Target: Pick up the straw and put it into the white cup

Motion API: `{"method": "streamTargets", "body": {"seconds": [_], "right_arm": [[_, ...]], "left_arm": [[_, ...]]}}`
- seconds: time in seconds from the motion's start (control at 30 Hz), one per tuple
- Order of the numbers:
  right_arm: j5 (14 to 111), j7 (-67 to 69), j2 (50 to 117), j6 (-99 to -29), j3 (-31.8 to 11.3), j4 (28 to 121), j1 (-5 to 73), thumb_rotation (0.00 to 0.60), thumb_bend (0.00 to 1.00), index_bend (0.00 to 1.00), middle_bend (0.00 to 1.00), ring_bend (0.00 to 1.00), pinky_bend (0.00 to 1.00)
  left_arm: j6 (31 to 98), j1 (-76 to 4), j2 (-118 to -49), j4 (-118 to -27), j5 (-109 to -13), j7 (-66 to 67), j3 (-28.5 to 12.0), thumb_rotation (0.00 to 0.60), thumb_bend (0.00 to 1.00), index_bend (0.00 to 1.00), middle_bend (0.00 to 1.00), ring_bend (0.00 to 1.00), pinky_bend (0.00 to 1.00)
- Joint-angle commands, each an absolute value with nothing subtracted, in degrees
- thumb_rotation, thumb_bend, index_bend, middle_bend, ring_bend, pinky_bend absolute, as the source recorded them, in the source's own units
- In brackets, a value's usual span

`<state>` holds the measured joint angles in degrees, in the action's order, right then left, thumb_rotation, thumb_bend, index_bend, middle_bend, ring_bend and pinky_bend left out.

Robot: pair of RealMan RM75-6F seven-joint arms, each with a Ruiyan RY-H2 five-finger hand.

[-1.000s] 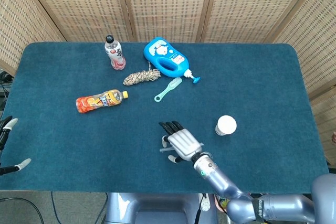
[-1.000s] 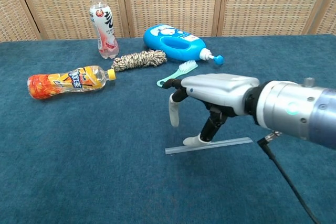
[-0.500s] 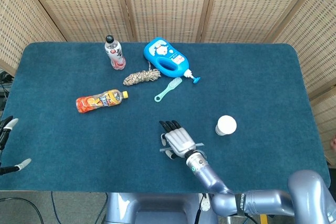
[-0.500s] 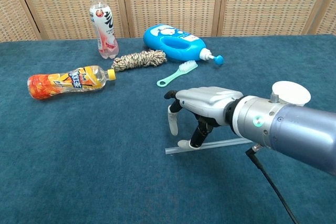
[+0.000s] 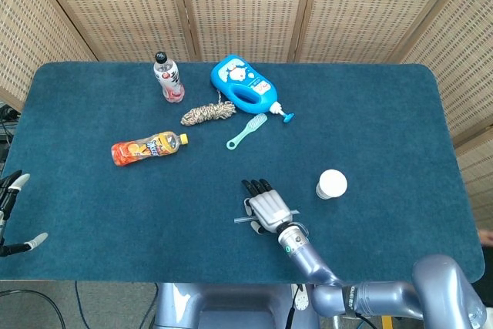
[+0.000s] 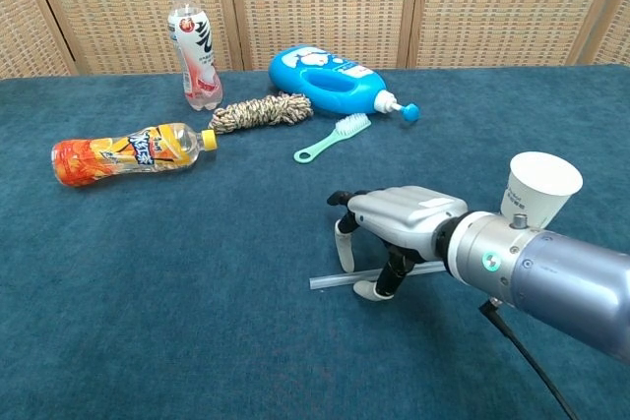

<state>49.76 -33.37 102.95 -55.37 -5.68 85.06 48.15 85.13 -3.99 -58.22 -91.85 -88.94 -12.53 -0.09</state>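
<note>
Chest view shows the right hand [image 6: 399,228] sitting lower and farther to the right than 1 second ago, so the white cup [image 6: 539,187] is in plain sight now. The hand is right over the straw [image 6: 340,279], and its fingers [image 6: 346,248] curl down on both sides of it. I cannot tell if they are really pinching it. The straw lies flat on the blue tabletop [image 6: 177,282], in the same spot as before, near the cup's left side. The cup stands upright and has not moved.

The left hand [image 5: 11,209] shows at the tabletop's left edge, far from the cup, with fingers apart and holding nothing.

Far to the left of the cup lies an orange bottle, and far behind the cup lies a blue bottle [image 6: 335,79]. Their labels are too small to read.
</note>
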Motion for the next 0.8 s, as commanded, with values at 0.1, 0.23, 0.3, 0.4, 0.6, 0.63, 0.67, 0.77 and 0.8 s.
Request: {"method": "streamTargets", "body": {"seconds": [0.1,0.23,0.3,0.4,0.6,0.63,0.67,0.77,0.8], "right_arm": [[51.5,-31.8,103.3,-54.9,-5.0,83.0,47.2,0.600,0.42,0.52,0.00,0.00,0.00],[52.8,-30.3,103.8,-54.6,-4.9,81.8,46.6,0.600,0.43,0.57,0.00,0.00,0.00],[53.8,-29.5,103.9,-54.5,-4.8,81.4,46.3,0.600,0.45,0.59,0.00,0.00,0.00],[55.2,-28.2,103.9,-54.5,-4.9,81.3,45.9,0.600,0.48,0.64,0.00,0.00,0.00],[57.0,-26.2,103.6,-54.5,-5.3,81.8,45.2,0.600,0.48,0.66,0.00,0.00,0.00],[57.2,-26.0,103.5,-54.5,-5.4,81.9,45.1,0.600,0.48,0.66,0.00,0.00,0.00],[57.3,-25.8,103.5,-54.4,-5.4,82.0,45.0,0.600,0.48,0.66,0.00,0.00,0.00],[58.2,-25.3,103.1,-54.4,-5.6,82.7,44.8,0.600,0.48,0.67,0.00,0.00,0.00],[58.6,-25.2,102.9,-54.5,-5.7,83.2,44.8,0.600,0.48,0.67,0.00,0.00,0.00]], "left_arm": [[84.8,-4.2,-58.2,-91.8,-88.7,-12.6,-0.2,0.600,0.10,0.00,0.00,0.00,0.00],[84.8,-4.2,-58.2,-91.9,-88.7,-12.7,-0.1,0.600,0.10,0.00,0.00,0.00,0.00],[84.9,-4.1,-58.2,-91.8,-88.7,-12.7,-0.2,0.600,0.10,0.00,0.00,0.00,0.00],[84.9,-4.1,-58.2,-91.8,-88.7,-12.7,-0.2,0.600,0.10,0.00,0.00,0.00,0.00],[84.8,-4.2,-58.2,-91.9,-88.7,-12.5,-0.1,0.600,0.10,0.00,0.00,0.00,0.00],[84.8,-4.1,-58.2,-91.9,-88.7,-12.6,-0.1,0.600,0.10,0.00,0.00,0.00,0.00],[84.9,-4.1,-58.2,-91.9,-88.7,-12.6,-0.1,0.600,0.10,0.00,0.00,0.00,0.00],[84.9,-4.1,-58.2,-91.9,-88.8,-12.6,-0.1,0.600,0.10,0.00,0.00,0.00,0.00],[84.9,-4.1,-58.2,-91.9,-88.8,-12.6,-0.1,0.600,0.10,0.00,0.00,0.00,0.00]]}}
